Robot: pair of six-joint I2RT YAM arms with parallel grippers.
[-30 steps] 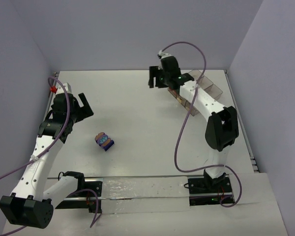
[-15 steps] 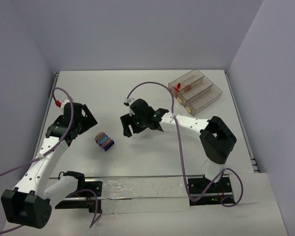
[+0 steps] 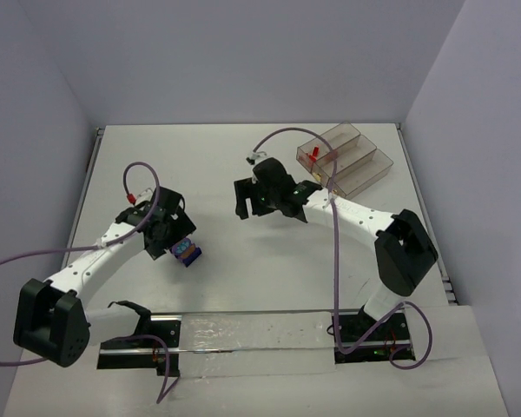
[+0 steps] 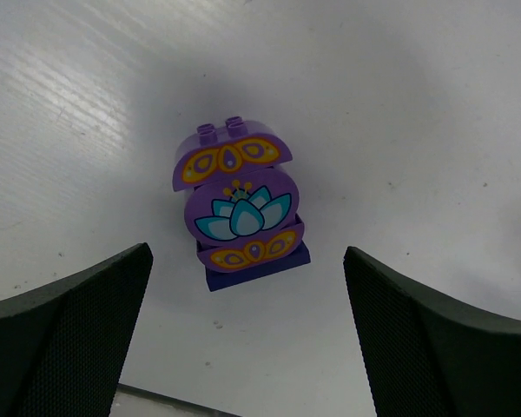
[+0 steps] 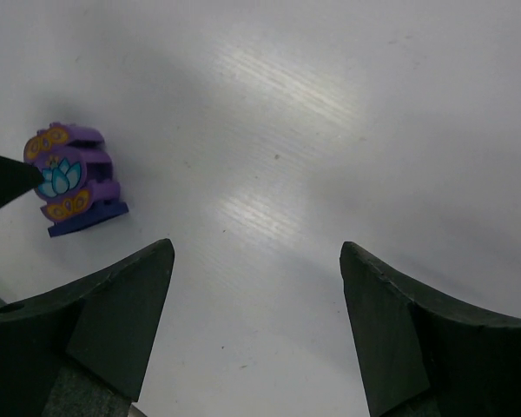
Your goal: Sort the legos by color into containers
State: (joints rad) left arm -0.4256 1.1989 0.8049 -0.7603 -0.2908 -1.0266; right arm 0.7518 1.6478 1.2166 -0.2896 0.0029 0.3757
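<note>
A purple lego clump (image 4: 239,204) with a lotus print and a dark blue base lies on the white table, also visible as the clump (image 3: 188,253) and the clump (image 5: 69,178). My left gripper (image 4: 247,252) hovers right over it, open, with one finger on each side and neither touching it; from above, the left gripper (image 3: 175,238) partly covers it. My right gripper (image 3: 247,207) is open and empty over mid-table, to the clump's right, shown as the right gripper (image 5: 256,246). The containers tray (image 3: 365,174) stands at the back right with red legos (image 3: 313,155) in its leftmost compartment.
Lavender walls close the table at the back and both sides. A metal rail (image 3: 243,334) with the arm bases runs along the near edge. Purple cables (image 3: 337,261) loop off both arms.
The left arm swung right and down over the purple clump. The right arm left the tray, reached toward mid-table, then drew back a little to the right; its jaws widened.
</note>
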